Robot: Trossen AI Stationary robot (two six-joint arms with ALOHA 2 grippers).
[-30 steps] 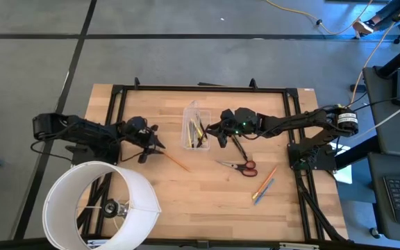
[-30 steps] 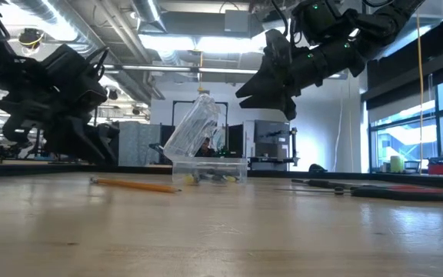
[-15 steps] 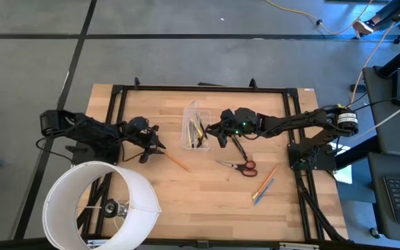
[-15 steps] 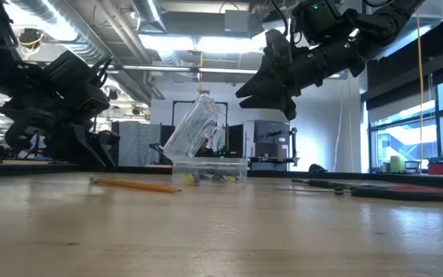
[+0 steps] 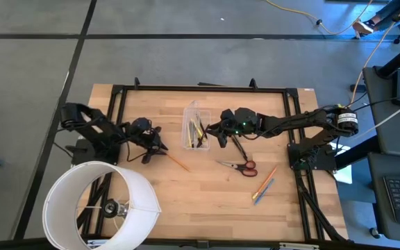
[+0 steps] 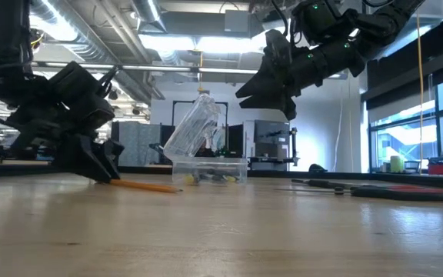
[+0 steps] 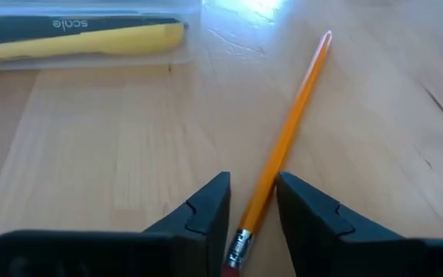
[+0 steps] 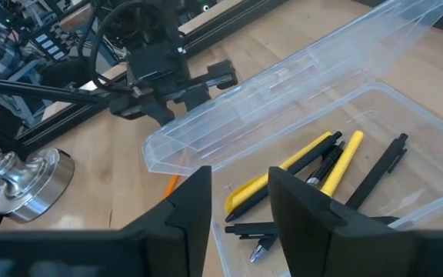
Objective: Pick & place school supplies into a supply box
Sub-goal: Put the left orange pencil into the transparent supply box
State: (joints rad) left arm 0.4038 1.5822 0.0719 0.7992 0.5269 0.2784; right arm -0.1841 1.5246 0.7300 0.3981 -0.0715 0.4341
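Toward the bench's left edge, your left claw (image 7: 251, 223) sits spread around the orange pencil's (image 7: 287, 131) eraser end, not yet pinching. Close next, then carry it to the supply box (image 5: 195, 126) mid-bench, where your right claw (image 8: 239, 201) hovers spread.

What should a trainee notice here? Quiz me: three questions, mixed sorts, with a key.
1. True or false: the scissors lie inside the box.
2. The left gripper straddles: A) the orange pencil; B) a blue pen; C) a ruler.
3. Fill in: the right gripper hangs open over the ___.
Key: 1 false; 2 A; 3 box.
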